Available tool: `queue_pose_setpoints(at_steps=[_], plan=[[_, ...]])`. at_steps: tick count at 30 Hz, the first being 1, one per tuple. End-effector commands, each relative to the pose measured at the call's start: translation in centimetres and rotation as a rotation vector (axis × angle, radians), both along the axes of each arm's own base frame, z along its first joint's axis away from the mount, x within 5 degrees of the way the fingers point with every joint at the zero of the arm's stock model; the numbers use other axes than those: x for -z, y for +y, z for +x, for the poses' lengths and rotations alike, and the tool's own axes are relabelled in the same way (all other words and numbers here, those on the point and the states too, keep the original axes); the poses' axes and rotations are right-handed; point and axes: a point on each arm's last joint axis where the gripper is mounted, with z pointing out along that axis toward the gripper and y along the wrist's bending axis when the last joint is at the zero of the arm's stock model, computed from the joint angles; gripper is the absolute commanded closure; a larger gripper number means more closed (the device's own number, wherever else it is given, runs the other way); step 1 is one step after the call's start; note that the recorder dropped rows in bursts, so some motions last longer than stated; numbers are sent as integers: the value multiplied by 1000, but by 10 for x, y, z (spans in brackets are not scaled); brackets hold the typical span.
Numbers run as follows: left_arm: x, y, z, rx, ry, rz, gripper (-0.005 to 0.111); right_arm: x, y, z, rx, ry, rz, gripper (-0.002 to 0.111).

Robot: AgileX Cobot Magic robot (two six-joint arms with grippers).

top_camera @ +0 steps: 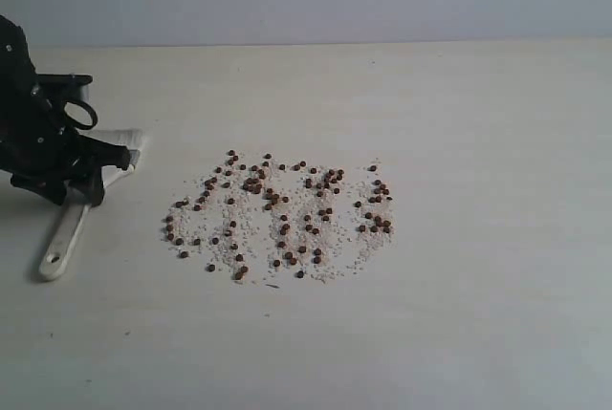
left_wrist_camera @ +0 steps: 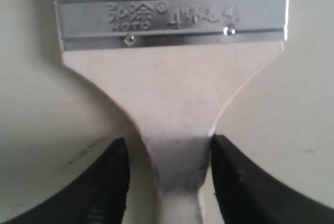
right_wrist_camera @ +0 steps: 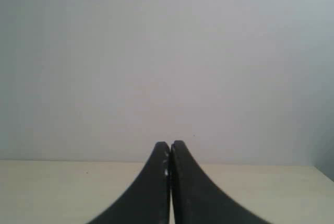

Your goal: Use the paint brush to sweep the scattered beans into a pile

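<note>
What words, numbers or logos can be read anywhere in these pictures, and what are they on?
"HOTO": stamped on the metal band of the paint brush, left wrist view; slightly blurred, so not certain.
Larger characters just above it, with a small circled mark: too blurred to read.
"4": stamped further along the same band; the marks after it are too blurred to read.
The other two views show no writing.

The left gripper (top_camera: 100, 179) covers the paint brush (top_camera: 63, 238) mid-section. The arm (top_camera: 24, 114) is cropped at 9 o'clock. The ferrule lettering (left_wrist_camera: 172, 16) is blurred.
</note>
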Motion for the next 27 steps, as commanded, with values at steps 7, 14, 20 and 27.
queue_pose_setpoints(at_steps=[7, 14, 20, 27], plan=[[8, 0, 3, -8, 4, 3, 60, -2, 0, -1, 7, -17, -8, 108], [11, 0, 3, -8, 3, 3, 60, -2, 0, -1, 7, -17, -8, 108], [11, 0, 2, -5, 17, 5, 80, -2, 0, -1, 7, -16, -10, 108], [11, 1, 1, 54, 24, 18, 107, -2, 0, -1, 7, -16, -10, 108]])
